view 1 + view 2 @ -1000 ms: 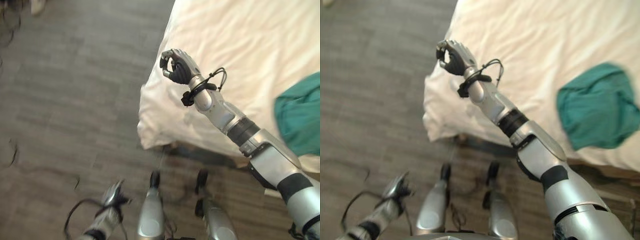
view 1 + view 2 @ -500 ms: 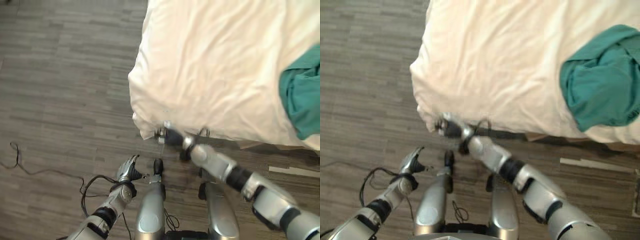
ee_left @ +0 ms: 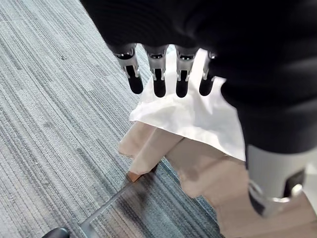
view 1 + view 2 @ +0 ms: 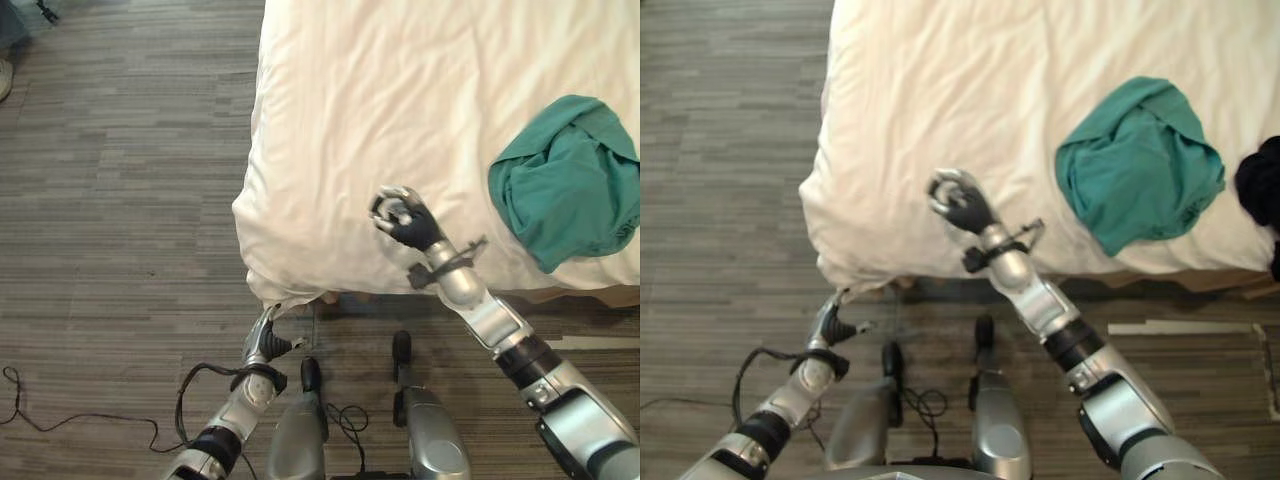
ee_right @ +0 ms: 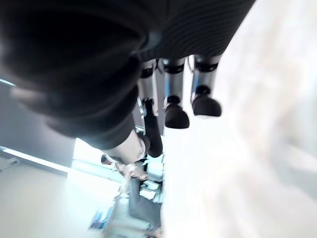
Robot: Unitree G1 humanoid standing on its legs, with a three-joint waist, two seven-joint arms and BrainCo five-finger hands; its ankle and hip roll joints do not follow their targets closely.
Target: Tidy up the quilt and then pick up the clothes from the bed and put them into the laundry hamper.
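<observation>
One bed (image 4: pixel 300 120) stands here, covered by one white quilt (image 4: pixel 420 100) that lies mostly flat with fine creases. Its near corner (image 4: pixel 275 285) droops over the bed's edge toward the grey wood floor (image 4: pixel 110 200).

Two pieces of clothing lie on the quilt. One is a teal garment (image 4: pixel 565 180), crumpled into a loose heap with folds and a raised rim, resting near the near edge of the bed on the robot's right side. The other is a dark garment (image 4: pixel 1260 185), cut off by the edge of the right eye view, just beyond the teal one.

The right hand (image 4: pixel 405 218) is raised over the quilt, between the drooping corner and the teal garment, well apart from the latter. Its fingers are curled in toward the thumb, clenched on nothing.

The left hand (image 4: pixel 265 345) sits low, just below the hanging corner of the quilt. In the left wrist view its fingers (image 3: pixel 158 82) reach out fairly straight toward the white corner (image 3: pixel 188 114), relaxed and grasping nothing. A beige layer (image 3: pixel 158 148) shows under that white corner.
</observation>
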